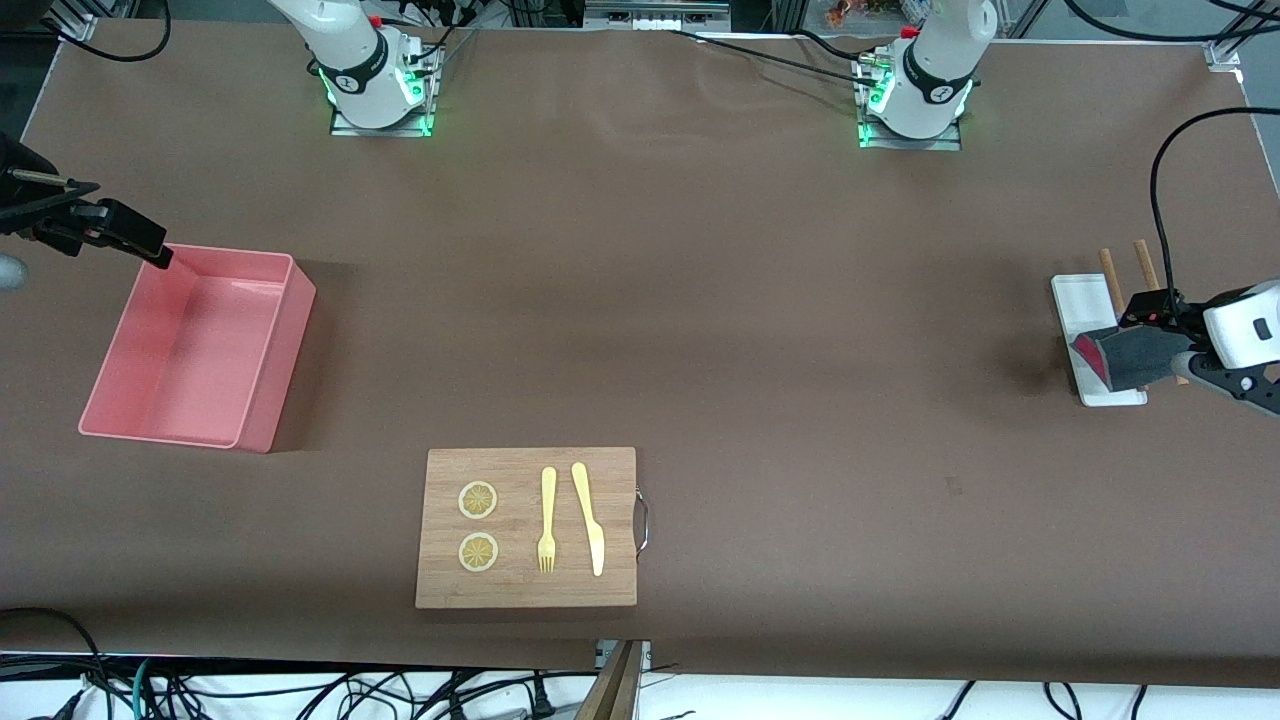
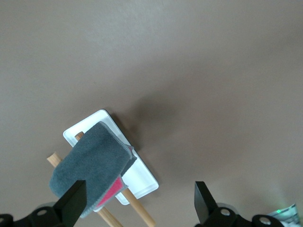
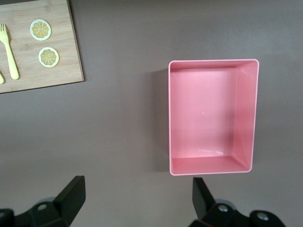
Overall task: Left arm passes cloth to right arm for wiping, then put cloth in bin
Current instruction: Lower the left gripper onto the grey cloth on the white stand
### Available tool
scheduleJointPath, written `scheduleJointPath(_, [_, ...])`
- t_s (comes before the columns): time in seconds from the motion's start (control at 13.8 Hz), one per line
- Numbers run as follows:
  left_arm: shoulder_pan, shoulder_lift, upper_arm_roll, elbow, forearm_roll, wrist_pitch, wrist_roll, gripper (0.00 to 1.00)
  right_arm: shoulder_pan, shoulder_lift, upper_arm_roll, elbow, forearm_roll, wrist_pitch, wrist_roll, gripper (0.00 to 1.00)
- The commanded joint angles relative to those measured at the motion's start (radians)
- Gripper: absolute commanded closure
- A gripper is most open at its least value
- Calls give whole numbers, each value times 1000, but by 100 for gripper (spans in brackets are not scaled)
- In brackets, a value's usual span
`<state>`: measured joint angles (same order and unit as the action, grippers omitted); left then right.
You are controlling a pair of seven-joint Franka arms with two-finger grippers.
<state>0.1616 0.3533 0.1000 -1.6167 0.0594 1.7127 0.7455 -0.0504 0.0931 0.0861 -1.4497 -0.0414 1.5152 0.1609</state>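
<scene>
Left gripper (image 2: 137, 201) hangs with its fingers spread wide and nothing between them, over the table toward the left arm's end, with the cloth (image 1: 1128, 358) partly under one finger (image 2: 73, 201) in its wrist view; the step in hand looks like the first pick-up, so I would judge it best to centre the open jaws over the grey bulk of the cloth, come straight down, and close on the upper fold alone, pinching near one edge so that a free flap hangs for the other arm to take; closing too deep risks catching the wooden sticks (image 2: 139, 213) or the white tray (image 2: 97, 120) beneath; nearest the front camera lies the wooden board (image 1: 527, 527) with its fork (image 1: 547, 520), knife (image 1: 589, 518) and two lemon slices (image 1: 477, 526), untouched; farther from that camera the cloth rests folded across the tray and the sticks, grey face up with a red-pink corner showing at the edge toward the board; its long axis runs crosswise to the tray's length, roughly along the table's length; the bin (image 1: 275, 350) sits toward the right arm's end, open and empty, long axis running near to far; right gripper (image 3: 137, 198) waits over the table beside the bin, fingers likewise spread and holding nothing.
</scene>
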Motion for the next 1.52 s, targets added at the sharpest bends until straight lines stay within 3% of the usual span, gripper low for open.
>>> scheduleJointPath(0.0, [24,55,-5,31,53,-5,141,0,0,8,0,20,14,-4,15,0])
scheduleJointPath(0.43, [61,122,-5,31,53,1,301,0,1,14,3,22,15,-6,22,0])
scheduleJointPath(0.72, [93,168,-6,32,40,88,455,0,1,14,1,22,40,-9,20,0])
scheduleJointPath(1.08, [114,239,-6,106,34,88,541,0,0,14,1,22,40,-10,15,0])
scheduleJointPath(1.45, [133,266,-8,109,-16,90,584,0,0,16,1,20,40,-7,15,0])
